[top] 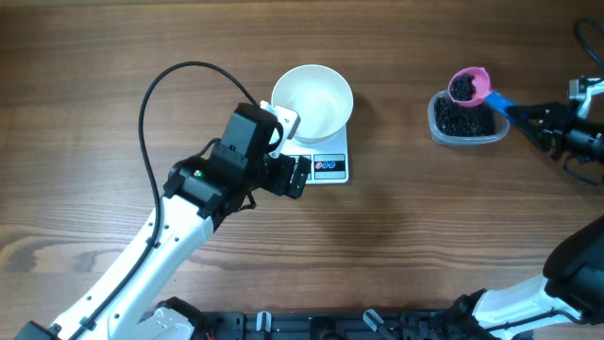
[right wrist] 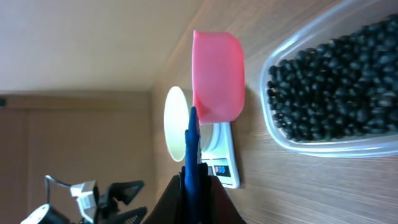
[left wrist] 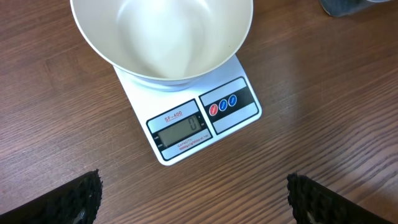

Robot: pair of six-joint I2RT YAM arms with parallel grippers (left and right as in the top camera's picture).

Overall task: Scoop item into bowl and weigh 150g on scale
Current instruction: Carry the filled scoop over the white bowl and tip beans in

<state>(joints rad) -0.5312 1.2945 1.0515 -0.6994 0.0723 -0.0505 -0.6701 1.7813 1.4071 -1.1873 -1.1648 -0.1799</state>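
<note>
Overhead view: the round white bowl (top: 312, 99) sits on the small white rectangular digital scale (top: 326, 167), and nothing lies in it. The left gripper (top: 290, 149) hangs at the scale's left front corner. Far to the right, the tiny black beads (top: 461, 119) fill a clear rectangular plastic tub (top: 439, 127). The right gripper (top: 528, 117) is clamped on the blue handle of a pink round scoop (top: 469, 85), which is held above the tub's far edge with more beads heaped in it.

Left wrist view: only here can the scale's (left wrist: 205, 118) grey display be read; it shows zero. The bowl (left wrist: 161, 37) is bare inside. The left gripper's (left wrist: 199, 205) black fingertips (left wrist: 68, 199) stand wide apart with nothing between them.

Right wrist view: the right gripper (right wrist: 196, 193) pinches the scoop (right wrist: 217, 78) by its handle. The cup is seen side-on, so its load is hidden. The beads (right wrist: 336, 87) lie in the tub (right wrist: 292, 140) beside it, with the bowl (right wrist: 175, 124) and scale (right wrist: 224, 168) beyond.
</note>
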